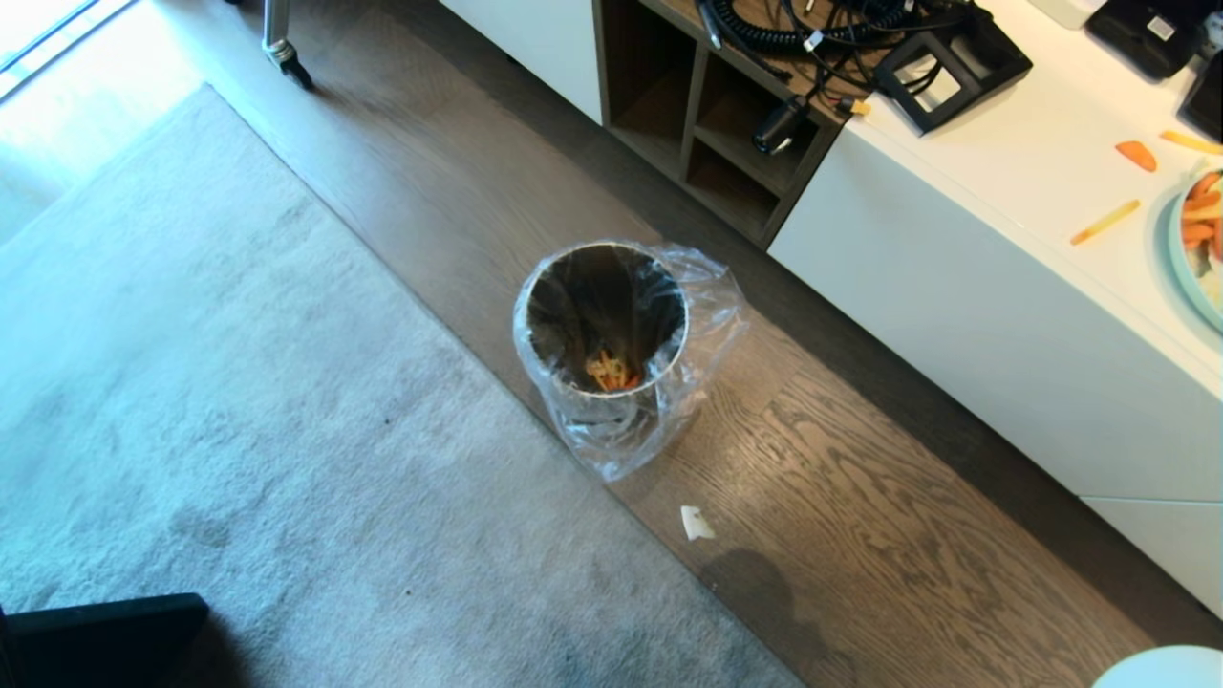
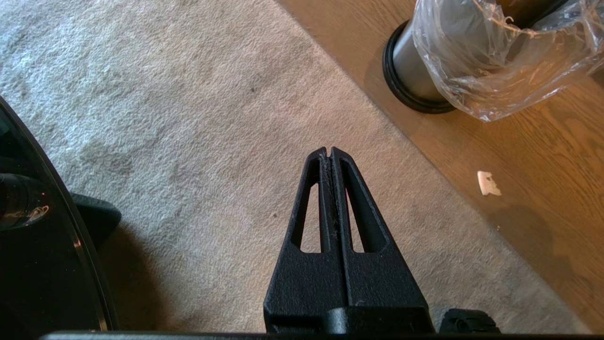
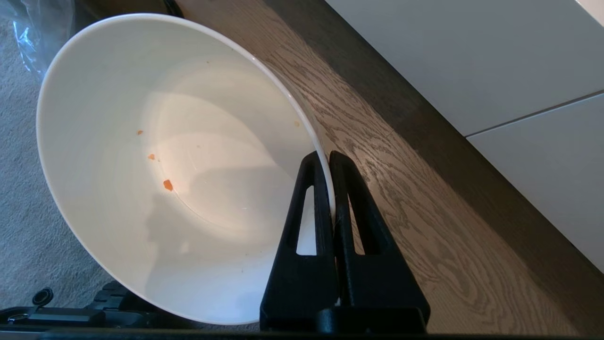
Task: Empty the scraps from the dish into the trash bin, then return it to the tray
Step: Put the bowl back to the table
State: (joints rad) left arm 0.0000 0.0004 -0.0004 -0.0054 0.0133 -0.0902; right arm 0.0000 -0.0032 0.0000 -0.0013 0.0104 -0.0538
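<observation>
At the near right edge of the scene, the right gripper (image 3: 329,158) was clamped on the rim of the dish (image 3: 188,165), one finger inside the wall and one outside. The dish was tilted, its hollow facing the wrist camera, with only a few tiny orange specks (image 3: 167,184) stuck to its inner wall. Only a sliver of its white rim (image 1: 1161,666) showed at the near right corner of the head view. Under it ran the wood floor (image 3: 424,226), with a white cabinet front (image 3: 495,71) to the right.

The left gripper (image 2: 330,152) hung over the grey rug (image 2: 188,118) with its fingers pressed together, holding nothing.

Farther out, the bin (image 1: 606,325) stood on the floor at the rug's edge, its clear bag (image 1: 707,306) folded over the rim. The scraps (image 1: 611,373) lay at its bottom. A small white bit (image 1: 697,523) lay on the floor nearer than the bin. On the white counter (image 1: 1032,162) at far right lay loose carrot pieces (image 1: 1136,155) and a pale-blue plate (image 1: 1190,268) of strips.
</observation>
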